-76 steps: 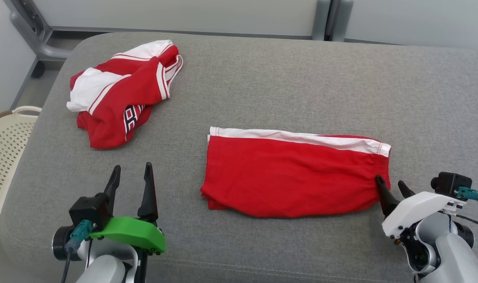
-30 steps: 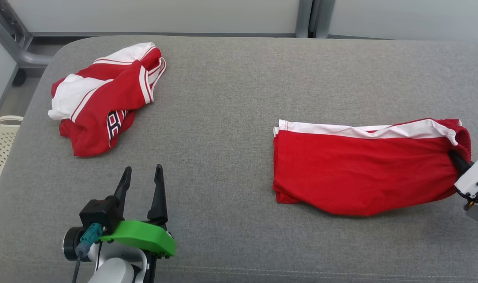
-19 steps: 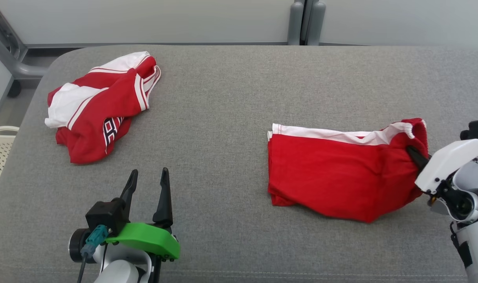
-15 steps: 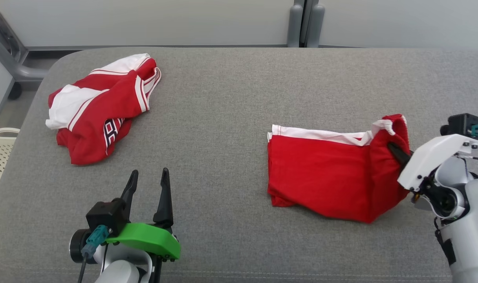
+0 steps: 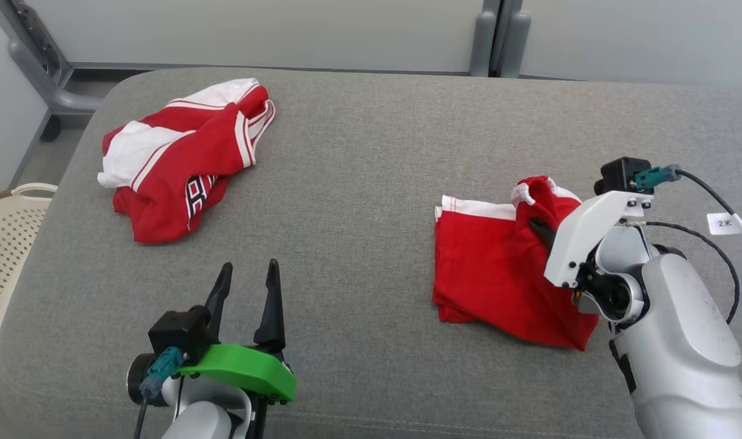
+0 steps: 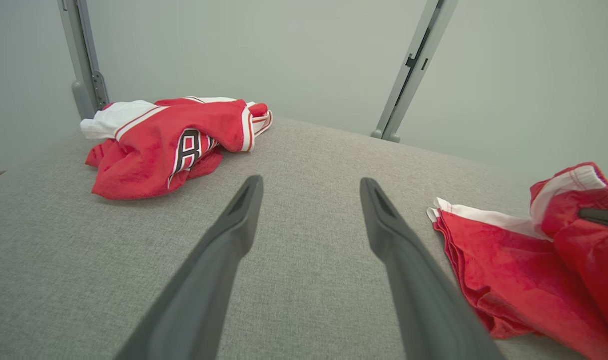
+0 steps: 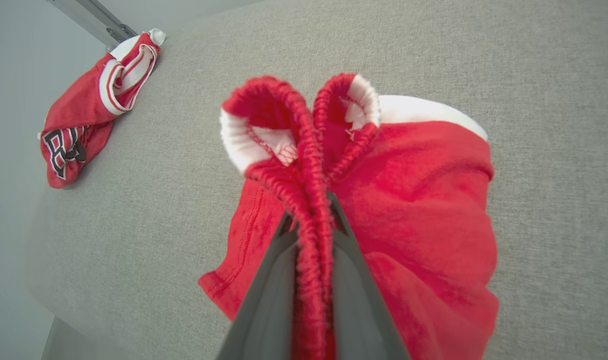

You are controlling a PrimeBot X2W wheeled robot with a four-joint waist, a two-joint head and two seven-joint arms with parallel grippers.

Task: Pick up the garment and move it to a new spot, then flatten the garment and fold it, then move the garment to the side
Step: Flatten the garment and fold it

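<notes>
The red shorts with a white side stripe [image 5: 489,265] lie on the grey cushion at the right. My right gripper [image 5: 538,228] is shut on their elastic waistband [image 7: 308,165], which it holds lifted and folded over toward the left above the rest of the cloth. In the right wrist view the gathered waistband runs pinched between the two fingers [image 7: 279,280]. My left gripper [image 5: 247,277] stands open and empty at the lower left, well apart from the shorts [image 6: 488,265], its fingers [image 6: 219,265] over bare cushion.
A crumpled red and white jersey [image 5: 185,155] lies at the back left of the cushion [image 5: 358,158]. A cream perforated basket [image 5: 8,244] stands off the left edge. Grey metal posts [image 5: 499,36] rise behind the cushion against a pale wall.
My right gripper dragged the shorts to the right, then lifted the waistband end and carried it leftward over the cloth. The left arm moved a little to the right; the head camera shifted.
</notes>
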